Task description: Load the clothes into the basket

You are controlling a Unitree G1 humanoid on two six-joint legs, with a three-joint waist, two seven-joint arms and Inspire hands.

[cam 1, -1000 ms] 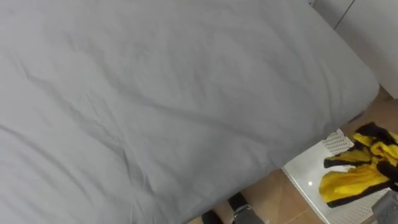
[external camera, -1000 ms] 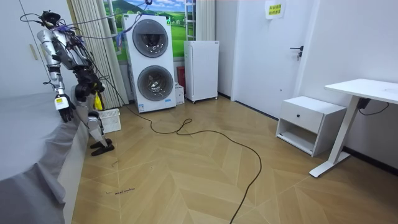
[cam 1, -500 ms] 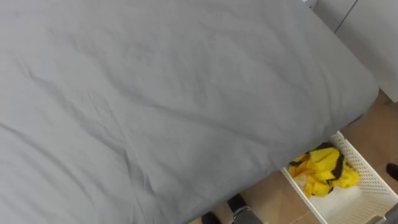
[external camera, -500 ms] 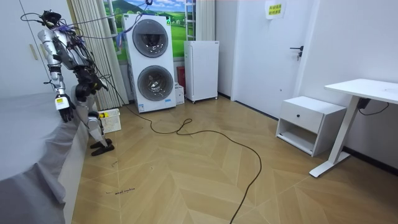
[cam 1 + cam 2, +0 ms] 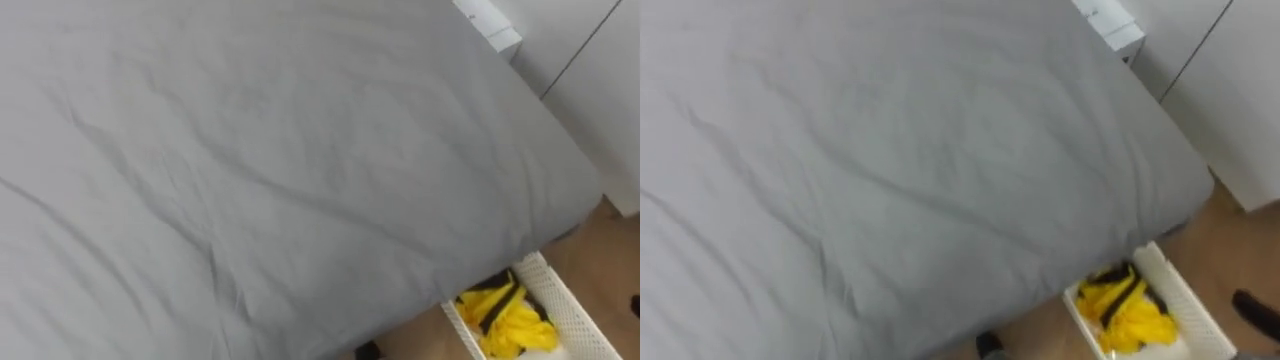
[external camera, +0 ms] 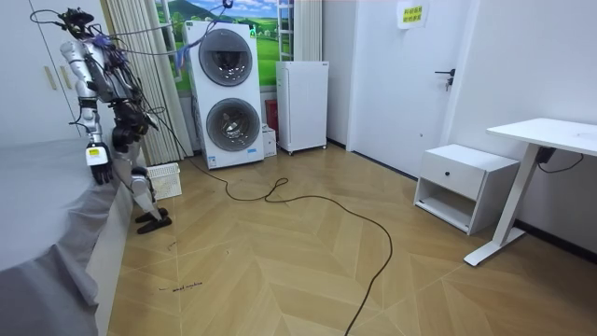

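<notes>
Lying in the basket (image 5: 568, 308), yellow clothes (image 5: 505, 320) are clear of the left hand (image 6: 98, 161); it is open.

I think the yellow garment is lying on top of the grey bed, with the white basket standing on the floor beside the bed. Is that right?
Not quite. The yellow garment is lying inside the white basket, not on top of the grey bed. The rest holds: the basket stands on the floor beside the bed. The left eye view shows this.
</notes>
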